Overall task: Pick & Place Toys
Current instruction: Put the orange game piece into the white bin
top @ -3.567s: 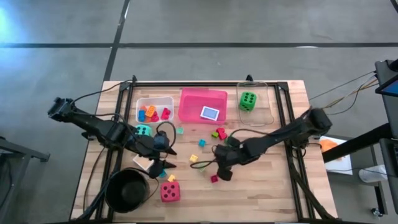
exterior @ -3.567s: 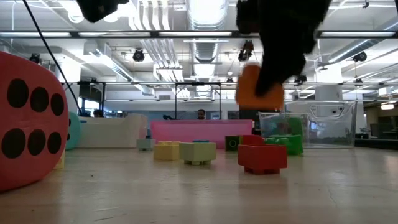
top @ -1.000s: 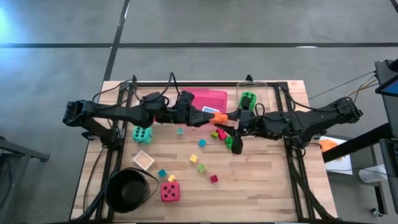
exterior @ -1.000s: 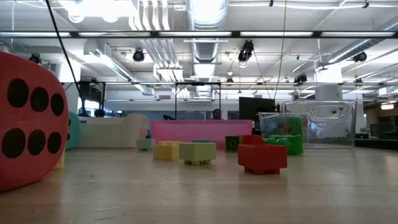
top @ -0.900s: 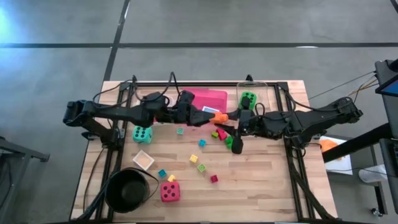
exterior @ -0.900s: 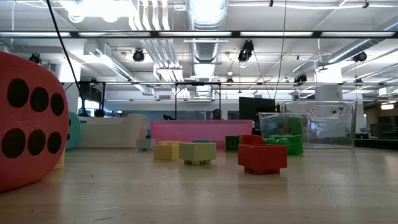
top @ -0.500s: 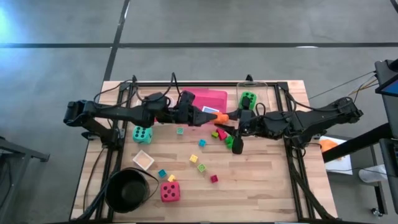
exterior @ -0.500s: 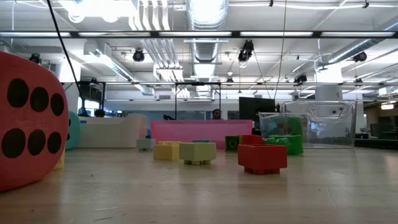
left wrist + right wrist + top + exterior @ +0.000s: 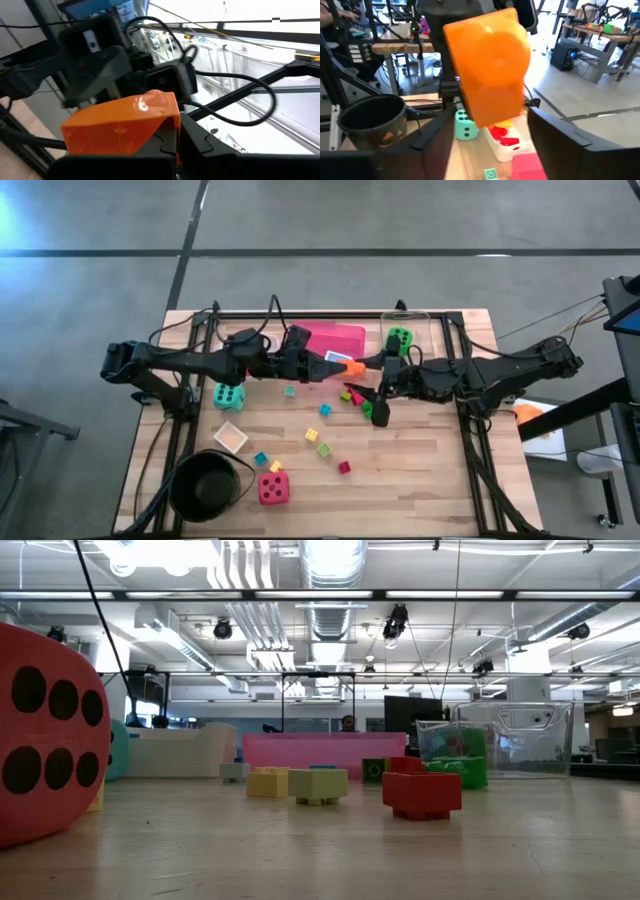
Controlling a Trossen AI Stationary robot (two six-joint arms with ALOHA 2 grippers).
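An orange block hangs in the air over the table's far middle, just in front of the pink tray. My left gripper reaches in from the table's left and is shut on the block. My right gripper faces it from the right and is open; its fingers stand on either side of the orange block with room to spare. Small blocks lie on the wood below, with a teal die and a red die. A green die sits in the clear tray. My left gripper pinches the orange block's left end between its two fingers. The fingers come in about level from the table's left. The block is lifted clear of the table and the trays, and its free end points at my right gripper.
A black bowl stands at the near left, with a small card beside it. A white tray lies under my left arm. Red and green blocks lie below the grippers. In the low view a red block and yellow blocks sit mid-table.
Both arms have moved up, facing each other over the table's far middle. The orange block has been lifted higher and is now in the air between them.
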